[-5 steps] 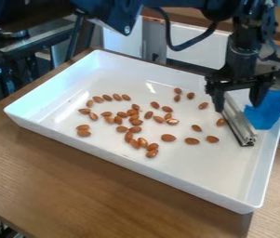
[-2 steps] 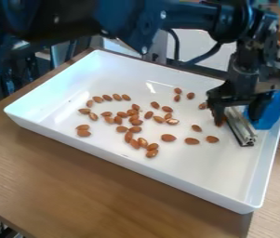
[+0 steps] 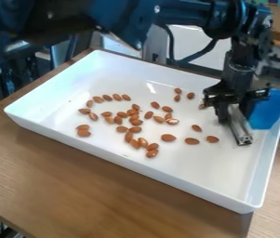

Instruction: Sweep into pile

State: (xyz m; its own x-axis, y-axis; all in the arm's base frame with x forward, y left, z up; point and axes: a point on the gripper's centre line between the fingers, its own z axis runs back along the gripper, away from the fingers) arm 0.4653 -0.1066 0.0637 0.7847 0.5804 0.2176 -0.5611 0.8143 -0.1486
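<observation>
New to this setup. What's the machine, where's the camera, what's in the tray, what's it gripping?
The machine is a black robot arm, reaching in from the top of the picture. The part that grasps is its end effector, hanging down at the right side of the tray.

The camera is fixed in place and looks down at a slant.

On the wooden table sits a shallow white tray. Loose almonds are scattered over its floor, not yet in one pile. Something blue hangs over the tray's right edge.

The end effector's fingers are closed around a metal bar, presumably the tool for sweeping the almonds together.
</observation>
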